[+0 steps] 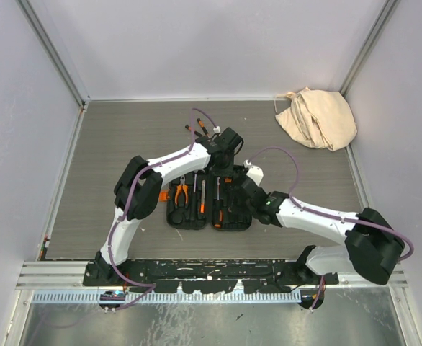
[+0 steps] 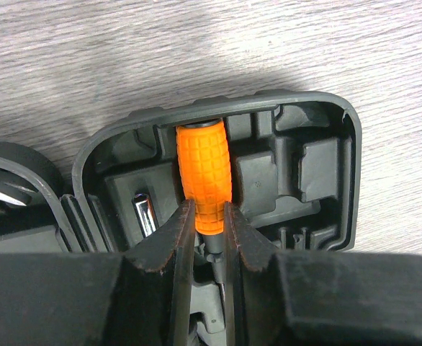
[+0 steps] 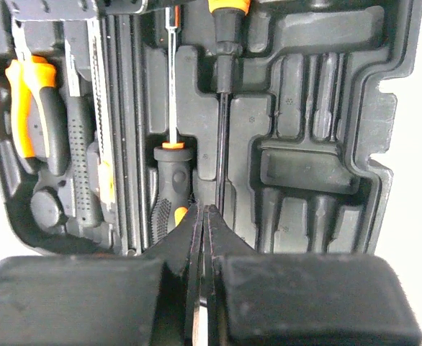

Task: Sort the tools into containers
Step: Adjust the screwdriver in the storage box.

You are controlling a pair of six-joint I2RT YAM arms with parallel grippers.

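The black tool case (image 1: pixel 232 220) lies open in the middle of the table, its moulded slots facing up. My left gripper (image 2: pixel 208 209) is shut on the lower end of an orange-handled screwdriver (image 2: pixel 204 173), whose handle lies along a slot at the far end of the case (image 2: pixel 319 166). In the right wrist view the same screwdriver's dark shaft (image 3: pixel 222 137) runs down the case (image 3: pixel 384 144). My right gripper (image 3: pixel 202 213) is shut with nothing between its fingers, just left of the shaft's tip. From above, the left gripper (image 1: pixel 224 162) and the right gripper (image 1: pixel 248 189) both hang over the case's right half.
Orange-handled pliers (image 3: pixel 34 108), a small black-handled screwdriver (image 3: pixel 169 184) and other tools sit in slots of the case. The chrome shaft end of another screwdriver lies left of the orange handle. A beige cloth bag (image 1: pixel 317 117) lies at the back right corner. Grey walls close in the table.
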